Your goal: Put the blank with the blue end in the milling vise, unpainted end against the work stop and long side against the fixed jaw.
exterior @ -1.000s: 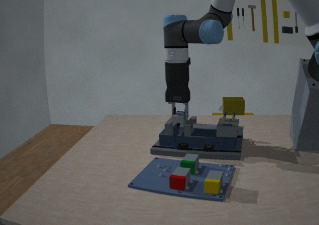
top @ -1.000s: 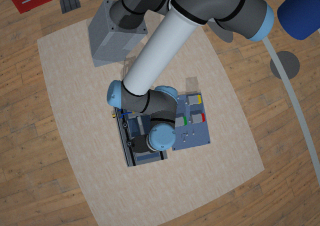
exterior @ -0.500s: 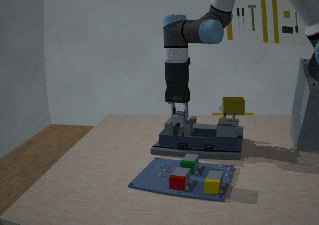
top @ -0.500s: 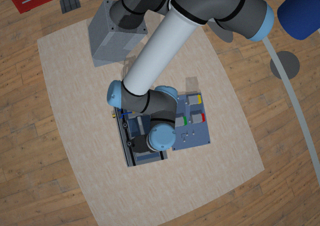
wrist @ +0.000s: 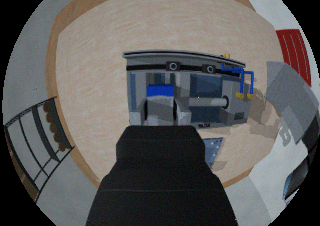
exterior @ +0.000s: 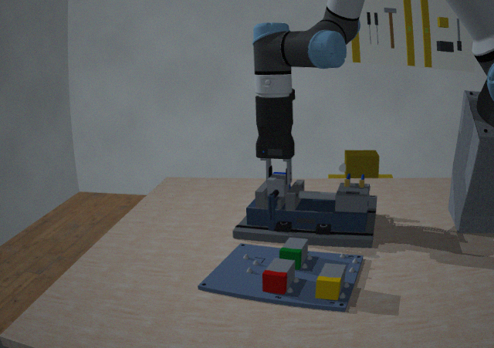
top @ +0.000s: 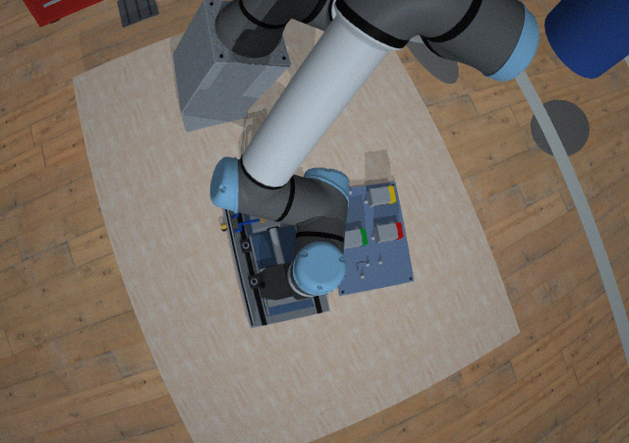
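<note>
Grey and blue, your vise (top: 290, 312) (exterior: 307, 221) (wrist: 200, 117) sits beyond the plate (top: 378, 276) (exterior: 223, 274) (wrist: 214, 148) in the exterior view. Your gripper (exterior: 278, 178) points down over its jaw end, clamped on the blue-ended blank (exterior: 277, 185) (wrist: 160, 106). That blank lies directly below the gripper's body, between its fingers and between the vise jaws, blue end away from the plate.

On my pale, wood-grained bench (top: 406, 357) (exterior: 159, 232) (wrist: 90, 86), the milling vise (top: 289, 318) (exterior: 307, 238) (wrist: 195, 63) is resting just beside a flat blue plate (top: 380, 281) (exterior: 231, 274) (wrist: 214, 148).
</note>
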{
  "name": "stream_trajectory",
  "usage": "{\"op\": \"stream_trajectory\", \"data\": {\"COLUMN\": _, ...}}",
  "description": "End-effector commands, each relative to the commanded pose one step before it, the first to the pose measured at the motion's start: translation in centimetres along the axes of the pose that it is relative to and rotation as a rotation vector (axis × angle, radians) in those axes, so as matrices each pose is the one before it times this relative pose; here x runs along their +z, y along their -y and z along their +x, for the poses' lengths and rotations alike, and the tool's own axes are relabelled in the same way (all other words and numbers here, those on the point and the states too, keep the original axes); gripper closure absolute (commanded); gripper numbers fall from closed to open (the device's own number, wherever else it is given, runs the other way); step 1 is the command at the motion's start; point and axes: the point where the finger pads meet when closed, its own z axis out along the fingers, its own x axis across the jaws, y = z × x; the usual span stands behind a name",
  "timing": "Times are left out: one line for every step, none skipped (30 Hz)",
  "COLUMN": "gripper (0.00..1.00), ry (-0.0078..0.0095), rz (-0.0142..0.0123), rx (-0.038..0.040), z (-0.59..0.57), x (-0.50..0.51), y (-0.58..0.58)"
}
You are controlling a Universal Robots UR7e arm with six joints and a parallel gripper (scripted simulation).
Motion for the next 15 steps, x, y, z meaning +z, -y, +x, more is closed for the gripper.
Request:
{"op": "stream_trajectory", "data": {"gripper": 1.00, "ry": 0.00076, "rz": -0.00053, "rx": -0.00091, "z": 0.087, "x": -0.033, "y": -0.147}}
{"op": "stream_trajectory", "data": {"gripper": 1.00, "ry": 0.00000, "rz": 0.00000, "rx": 0.00000, "z": 0.000, "x": 0.000, "y": 0.000}}
{"op": "stream_trajectory", "data": {"gripper": 1.00, "ry": 0.00000, "rz": 0.00000, "rx": 0.00000, "z": 0.000, "x": 0.000, "y": 0.000}}
{"op": "stream_trajectory", "data": {"gripper": 1.00, "ry": 0.00076, "rz": 0.00079, "rx": 0.00047, "z": -0.136, "x": -0.017, "y": 0.152}}
{"op": "stream_trajectory", "data": {"gripper": 1.00, "ry": -0.00020, "rz": -0.00019, "rx": -0.00012, "z": 0.010, "x": 0.018, "y": -0.004}}
{"op": "stream_trajectory", "data": {"gripper": 1.00, "ry": -0.00020, "rz": -0.00019, "rx": -0.00012, "z": 0.010, "x": 0.018, "y": -0.004}}
{"op": "stream_trajectory", "data": {"gripper": 1.00, "ry": -0.00020, "rz": -0.00019, "rx": -0.00012, "z": 0.010, "x": 0.018, "y": -0.004}}
{"op": "stream_trajectory", "data": {"gripper": 1.00, "ry": -0.00020, "rz": -0.00019, "rx": -0.00012, "z": 0.010, "x": 0.018, "y": -0.004}}
{"op": "stream_trajectory", "data": {"gripper": 1.00, "ry": 0.00000, "rz": 0.00000, "rx": 0.00000, "z": 0.000, "x": 0.000, "y": 0.000}}
{"op": "stream_trajectory", "data": {"gripper": 1.00, "ry": 0.00000, "rz": 0.00000, "rx": 0.00000, "z": 0.000, "x": 0.000, "y": 0.000}}
{"op": "stream_trajectory", "data": {"gripper": 1.00, "ry": 0.00000, "rz": 0.00000, "rx": 0.00000, "z": 0.000, "x": 0.000, "y": 0.000}}
{"op": "stream_trajectory", "data": {"gripper": 1.00, "ry": 0.00000, "rz": 0.00000, "rx": 0.00000, "z": 0.000, "x": 0.000, "y": 0.000}}
{"op": "stream_trajectory", "data": {"gripper": 1.00, "ry": 0.00000, "rz": 0.00000, "rx": 0.00000, "z": 0.000, "x": 0.000, "y": 0.000}}
{"op": "stream_trajectory", "data": {"gripper": 1.00, "ry": 0.00000, "rz": 0.00000, "rx": 0.00000, "z": 0.000, "x": 0.000, "y": 0.000}}
{"op": "stream_trajectory", "data": {"gripper": 1.00, "ry": 0.00000, "rz": 0.00000, "rx": 0.00000, "z": 0.000, "x": 0.000, "y": 0.000}}
